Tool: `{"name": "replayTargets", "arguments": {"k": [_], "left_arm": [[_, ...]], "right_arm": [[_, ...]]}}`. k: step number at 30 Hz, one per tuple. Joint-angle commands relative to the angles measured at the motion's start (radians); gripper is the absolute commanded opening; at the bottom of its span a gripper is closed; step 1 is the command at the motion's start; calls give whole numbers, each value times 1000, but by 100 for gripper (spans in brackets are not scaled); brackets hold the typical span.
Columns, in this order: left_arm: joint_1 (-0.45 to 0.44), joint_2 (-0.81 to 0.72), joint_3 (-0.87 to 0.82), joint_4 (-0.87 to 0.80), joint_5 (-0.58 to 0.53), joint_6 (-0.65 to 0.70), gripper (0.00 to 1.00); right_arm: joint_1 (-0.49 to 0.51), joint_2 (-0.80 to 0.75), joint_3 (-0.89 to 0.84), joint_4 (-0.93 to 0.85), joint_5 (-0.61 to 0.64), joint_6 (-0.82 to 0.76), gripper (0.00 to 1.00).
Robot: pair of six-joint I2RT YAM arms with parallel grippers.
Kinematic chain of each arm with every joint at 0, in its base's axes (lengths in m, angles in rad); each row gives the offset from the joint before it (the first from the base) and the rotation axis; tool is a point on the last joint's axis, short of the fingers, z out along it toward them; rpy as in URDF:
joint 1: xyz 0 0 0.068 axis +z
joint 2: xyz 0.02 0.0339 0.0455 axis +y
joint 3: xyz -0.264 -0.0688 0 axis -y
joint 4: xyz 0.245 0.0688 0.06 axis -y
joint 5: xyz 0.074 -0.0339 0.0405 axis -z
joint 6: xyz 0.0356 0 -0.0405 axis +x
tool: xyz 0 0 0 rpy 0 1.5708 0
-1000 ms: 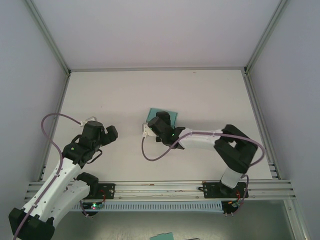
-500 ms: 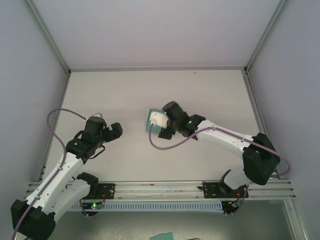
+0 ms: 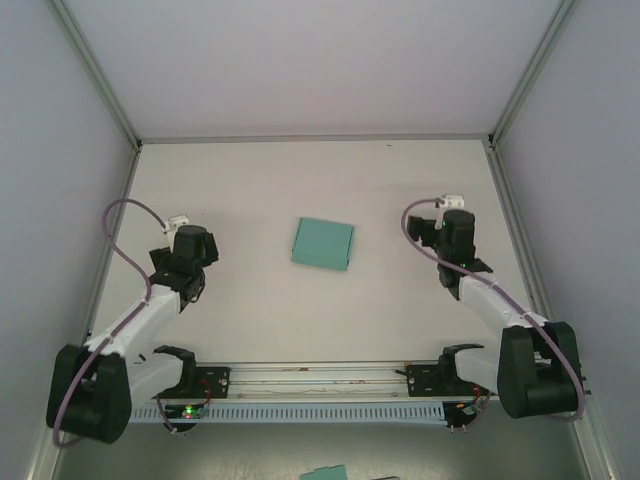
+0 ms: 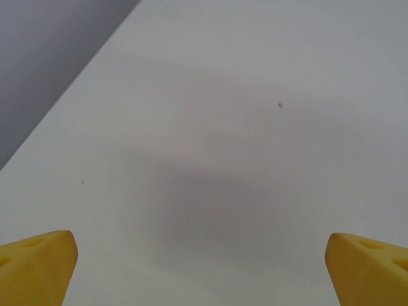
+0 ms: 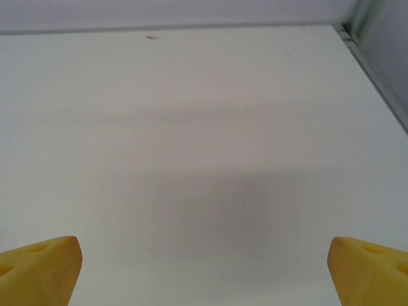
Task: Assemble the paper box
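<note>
Top external view has the paper box (image 3: 323, 243) lying as a flat teal-green rectangle near the middle of the white surface (image 3: 250, 180), a little turned, with nothing touching it. The box is between the left claw (image 3: 188, 248) and the right claw (image 3: 456, 230), and both are well apart from it. From the left wrist, the yellow fingertips (image 4: 35, 268) stand far apart at the lower corners over bare surface, so this claw is spread. From the right wrist, the yellow fingertips (image 5: 38, 271) are equally wide apart and pinch nothing.

a lab test cell: white table (image 3: 300, 180), aluminium frame (image 3: 95, 75), bare walls (image 3: 40, 150)
</note>
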Motion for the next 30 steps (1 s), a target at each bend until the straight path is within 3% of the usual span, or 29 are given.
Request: {"name": "replayTargets", "arguments": {"k": [1, 3, 4, 5, 7, 8, 9, 10, 11, 12, 13, 14, 16, 18, 20, 30], "left_arm": [[57, 110, -87, 465, 59, 137, 100], [93, 212, -119, 652, 158, 175, 100], [98, 216, -79, 582, 221, 188, 100], [116, 251, -84, 650, 298, 217, 100], [146, 333, -99, 768, 336, 184, 99], [161, 429, -121, 911, 389, 186, 100], [160, 514, -121, 1058, 433, 227, 100], [161, 452, -85, 869, 459, 207, 100], [166, 432, -68, 790, 459, 209, 100], [162, 484, -104, 957, 473, 223, 100], [163, 475, -103, 945, 456, 214, 100], [161, 440, -81, 837, 442, 209, 100], [154, 476, -102, 941, 433, 221, 100], [154, 447, -82, 851, 433, 218, 100], [154, 464, -96, 909, 433, 221, 100], [152, 458, -89, 885, 436, 221, 100]], "right_arm": [[-15, 45, -78, 364, 25, -2, 98], [-17, 88, -83, 388, 9, -67, 98], [-16, 133, -114, 499, 23, -75, 98], [-16, 172, -139, 611, 18, -93, 98], [-31, 254, -151, 679, -5, -96, 98], [-38, 347, -146, 798, 0, -91, 98], [-44, 361, -132, 779, -2, -84, 99], [-54, 301, -92, 590, -13, -64, 98], [-58, 294, -75, 563, -18, -63, 99], [-56, 332, -115, 711, -20, -78, 99], [-55, 356, -135, 789, -21, -80, 98], [-55, 337, -131, 739, -20, -77, 98], [-54, 304, -95, 616, -22, -71, 98], [-54, 321, -108, 670, -25, -79, 98], [-53, 316, -106, 662, -23, -79, 99], [-61, 317, -105, 658, -23, -78, 99]]}}
